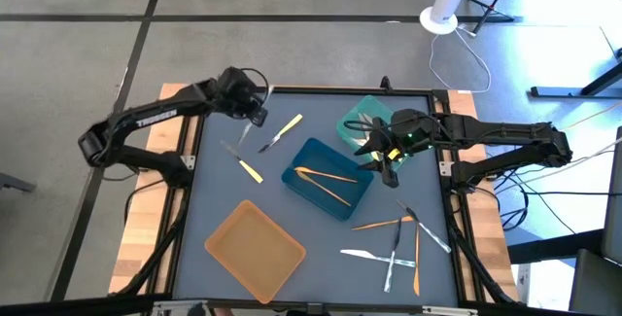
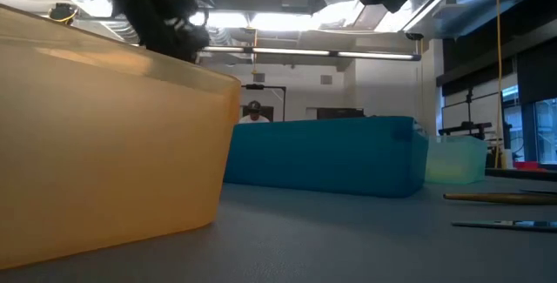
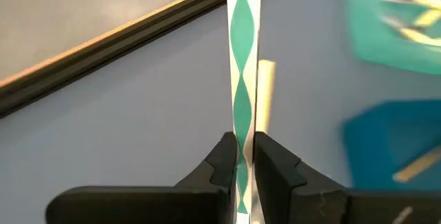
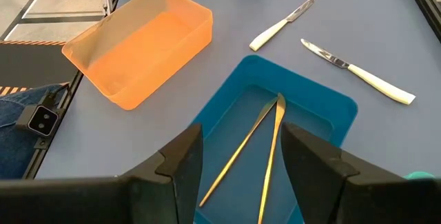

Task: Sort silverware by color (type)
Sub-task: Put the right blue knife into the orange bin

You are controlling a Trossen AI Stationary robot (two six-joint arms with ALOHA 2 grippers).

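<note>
From above, the left gripper (image 1: 258, 115) hangs over the table's (image 1: 209, 194) far-left part, just beside two yellow-handled knives (image 1: 282, 130); the right gripper (image 1: 374, 151) hovers beside the blue tray (image 1: 326, 199), which holds two orange pieces (image 1: 326, 174). More silverware (image 1: 394, 243) lies near the right edge. The left wrist view shows fingers (image 3: 222, 165) pinched on a thin green-and-white patterned piece (image 3: 243, 79) standing between them. The right wrist view shows spread, empty fingers (image 4: 185, 162) above the tray.
</note>
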